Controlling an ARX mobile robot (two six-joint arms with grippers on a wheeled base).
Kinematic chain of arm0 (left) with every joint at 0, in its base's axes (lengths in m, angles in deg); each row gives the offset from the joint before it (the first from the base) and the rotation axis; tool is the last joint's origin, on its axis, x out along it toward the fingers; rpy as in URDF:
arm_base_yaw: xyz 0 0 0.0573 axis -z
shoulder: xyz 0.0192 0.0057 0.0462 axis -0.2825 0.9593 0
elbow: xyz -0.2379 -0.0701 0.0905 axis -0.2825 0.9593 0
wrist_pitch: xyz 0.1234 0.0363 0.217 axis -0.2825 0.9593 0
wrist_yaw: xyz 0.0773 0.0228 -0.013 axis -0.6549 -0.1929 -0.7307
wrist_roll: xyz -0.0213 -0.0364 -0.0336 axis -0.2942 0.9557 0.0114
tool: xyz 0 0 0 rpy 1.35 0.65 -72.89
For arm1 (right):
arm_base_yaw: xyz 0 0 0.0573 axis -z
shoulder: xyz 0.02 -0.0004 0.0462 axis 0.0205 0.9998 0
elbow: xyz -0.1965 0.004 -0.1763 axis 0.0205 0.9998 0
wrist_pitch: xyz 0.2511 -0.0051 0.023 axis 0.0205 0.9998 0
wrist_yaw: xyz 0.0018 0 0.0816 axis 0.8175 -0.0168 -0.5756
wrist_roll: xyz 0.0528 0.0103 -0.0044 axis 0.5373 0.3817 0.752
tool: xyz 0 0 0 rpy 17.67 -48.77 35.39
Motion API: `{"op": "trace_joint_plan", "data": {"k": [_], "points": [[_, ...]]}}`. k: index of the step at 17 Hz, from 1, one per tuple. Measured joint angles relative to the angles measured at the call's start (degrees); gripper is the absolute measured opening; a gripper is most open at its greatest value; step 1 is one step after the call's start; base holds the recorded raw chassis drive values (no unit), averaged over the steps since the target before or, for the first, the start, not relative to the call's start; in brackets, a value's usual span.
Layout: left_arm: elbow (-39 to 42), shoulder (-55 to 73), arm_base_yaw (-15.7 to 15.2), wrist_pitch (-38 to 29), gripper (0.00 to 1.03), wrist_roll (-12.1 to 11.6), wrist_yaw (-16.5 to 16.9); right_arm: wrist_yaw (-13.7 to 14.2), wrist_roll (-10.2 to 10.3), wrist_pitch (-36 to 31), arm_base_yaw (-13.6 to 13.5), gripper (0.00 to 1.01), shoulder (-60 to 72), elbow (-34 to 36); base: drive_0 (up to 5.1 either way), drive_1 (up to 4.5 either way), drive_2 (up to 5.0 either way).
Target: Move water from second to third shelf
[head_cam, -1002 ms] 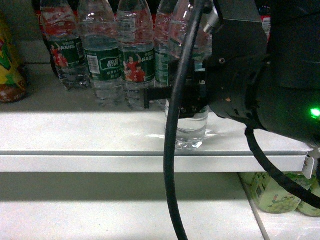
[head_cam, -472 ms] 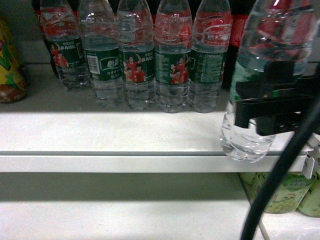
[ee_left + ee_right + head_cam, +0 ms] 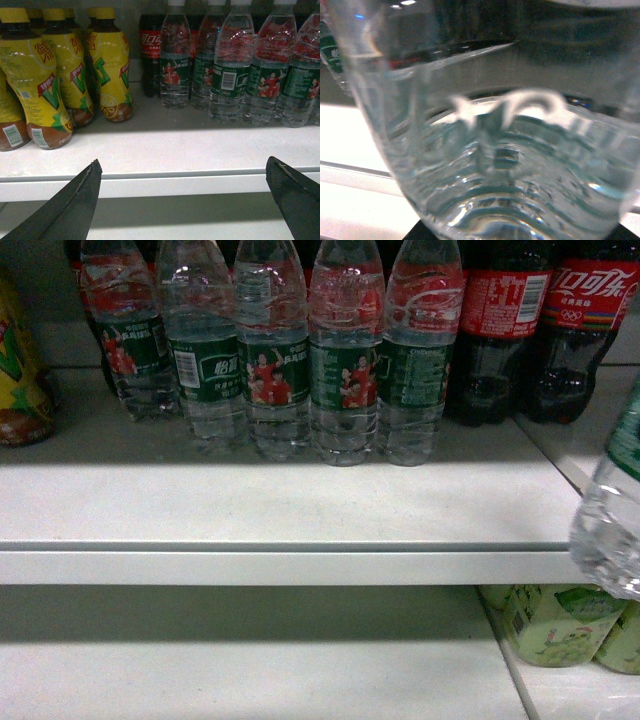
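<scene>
1. Head view: carried clear ribbed plastic water bottle with dark green label (image 3: 612, 520) now at far right edge, off white metal shelf (image 3: 280, 515), hanging beside its front lip; half a second ago still over the shelf corner, a second ago standing on it. Lift-out done, transfer to third shelf pending. Row of matching green-label water bottles (image 3: 345, 360) left at the back, dark cola bottles with red labels (image 3: 545, 330) to their right. Right arm out of frame.
2. Left wrist view: left gripper (image 3: 182, 200) low before the shelf edge, black fingers (image 3: 75, 205) spread wide, empty; yellow tea bottles (image 3: 50, 75) far left.
3. Right wrist view: bottle base fills frame, held close; right fingers hidden, grip only judged.
</scene>
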Motion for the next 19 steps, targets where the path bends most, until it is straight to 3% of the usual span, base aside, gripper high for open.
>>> {"op": "trace_joint_plan", "data": {"k": [3,10,14,19], "points": [[0.0,0.0,0.0,-0.02,0.98,0.0,0.0,-2.19,-0.2,3.56,4.17,0.4,-5.62,1.27,0.0,0.0,0.0],[0.0,0.0,0.0,-0.02,0.98,0.0,0.0,-8.46,-1.07,12.26,10.86,0.4,-17.88,1.29,0.0,0.0,0.0],[0.0,0.0,0.0,-0.02,0.98,0.0,0.0,-9.9,-1.09,14.67,12.83,0.4,-19.89,1.29,0.0,0.0,0.0],[0.0,0.0,0.0,-0.02,0.98,0.0,-0.02,-10.12,-1.09,15.15,12.98,0.4,-21.57,1.29,0.0,0.0,0.0]]}}
